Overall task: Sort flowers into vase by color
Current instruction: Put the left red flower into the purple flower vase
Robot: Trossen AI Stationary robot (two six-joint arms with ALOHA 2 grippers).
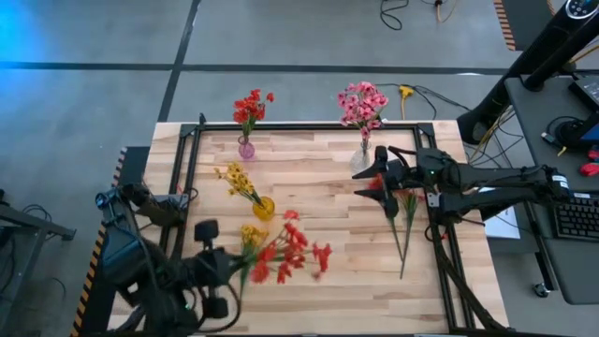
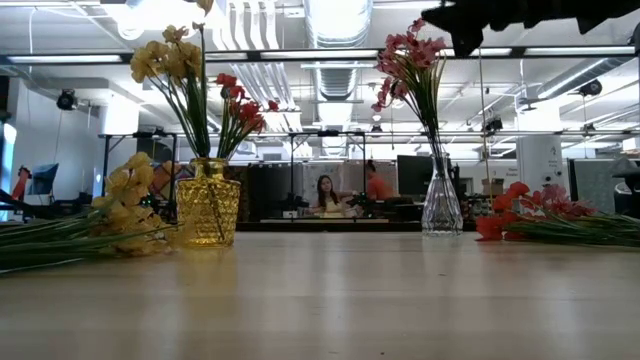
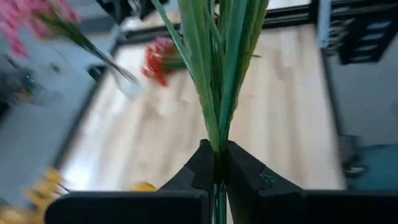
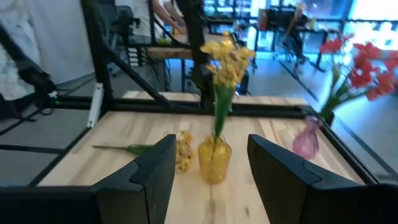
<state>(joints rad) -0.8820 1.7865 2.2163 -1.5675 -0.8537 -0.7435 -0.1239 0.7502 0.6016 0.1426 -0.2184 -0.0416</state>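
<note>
The desk has a top of light wooden planks inside a black metal frame, and it stands on a grey floor with dark lines. In the low view the room behind is a big hall with pipes and lamps on the ceiling, and people sit far away at tables. No writing can be read.

Near the far edge of the desk stand a purple vase with red flowers and a clear vase with pink flowers. More to the middle stands a yellow vase with yellow flowers.

The left claw is at the near left corner of the desk. Its fingers are pressed together and pinch the green stems of a bunch of red flowers, which reaches toward the middle of the near edge. One yellow sprig lies just beside this bunch.

The right claw is over the right part of the desk, near the clear vase. Its fingers are spread and hold nothing. Under it, loose sprigs with a red head lie on the desk, with their stems pointing to the near edge.
</note>
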